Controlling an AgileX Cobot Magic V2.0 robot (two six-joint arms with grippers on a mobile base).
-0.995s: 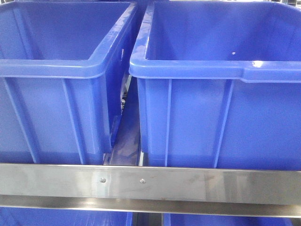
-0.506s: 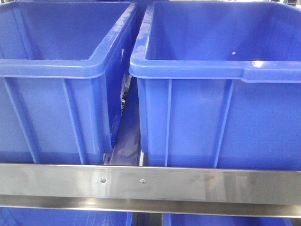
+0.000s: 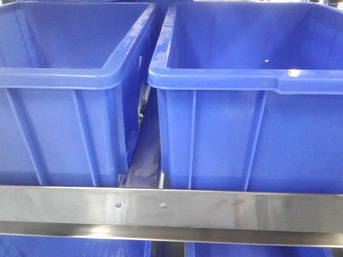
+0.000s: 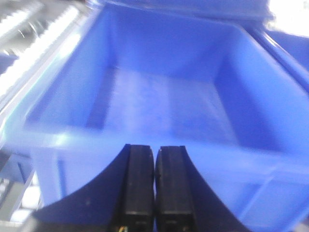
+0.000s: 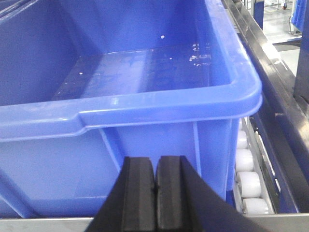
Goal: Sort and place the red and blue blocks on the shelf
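- Left bin (image 3: pixel 64 80): a large blue plastic bin standing left of the central gap, directly behind the shelf's front rail (image 3: pixel 225 209). What the front view shows of its inside is bare.
- Left gripper (image 4: pixel 154 159): seen in the left wrist view, fingers pressed together with nothing between them, poised before the near wall of a blue bin (image 4: pixel 159 101) whose floor shows no block. The picture is blurred.
- Central gap: between the two bins, above the rail's two small screws (image 3: pixel 117 204), a strip of blue-reflecting metal runs back into the shelf.
- Right bin (image 3: pixel 252 80): stands right of the gap, behind the same rail; its floor carries only pale specks.
- Right gripper (image 5: pixel 155 179): fingers pressed together, holding nothing, level with the right bin's front wall.
- White rollers (image 5: pixel 248 169): a track of them lies right of that bin, beside a dark steel upright.
- Red and blue blocks: not visible in any view, so their place cannot be told. Judged from the task, small plain cubes should be light and stiff, best pinched across two opposite flat faces.
- Surface and room: the brushed rail is smooth and reflective; more blue bins show below it, and the bins leave little room on this level.
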